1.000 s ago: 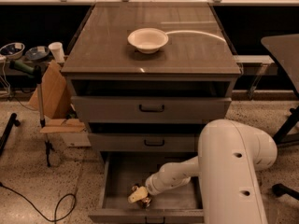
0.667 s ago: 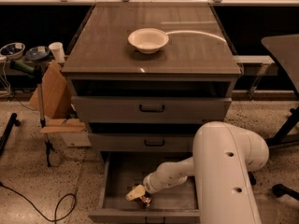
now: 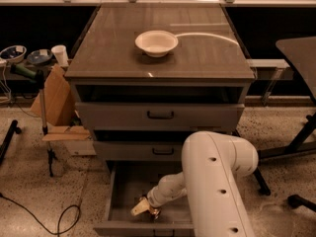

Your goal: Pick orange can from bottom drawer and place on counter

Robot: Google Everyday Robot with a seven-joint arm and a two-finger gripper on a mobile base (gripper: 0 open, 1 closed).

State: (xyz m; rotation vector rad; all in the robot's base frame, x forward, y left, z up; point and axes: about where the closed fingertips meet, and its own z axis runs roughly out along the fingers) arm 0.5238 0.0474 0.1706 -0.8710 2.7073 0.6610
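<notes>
The bottom drawer [image 3: 126,189] of the grey cabinet is pulled open, with a plain grey floor. My white arm reaches down into it from the right. My gripper [image 3: 142,208] is low in the drawer's front part, near the front wall. A small shiny orange-copper bit, the orange can [image 3: 155,213], shows right against the gripper's right side and is mostly hidden by it. The counter [image 3: 207,53] is the glossy grey-brown cabinet top above.
A white bowl [image 3: 156,42] sits on the counter. The two upper drawers [image 3: 160,115] stand slightly open above my arm. A cardboard box [image 3: 54,100], a stand [image 3: 42,107] and floor cables [image 3: 64,218] are at the left. A dark table [image 3: 301,53] is at the right.
My arm has shifted a little to the left, and the gripper has moved slightly left along the drawer's front part. The bowl and drawers have not moved.
</notes>
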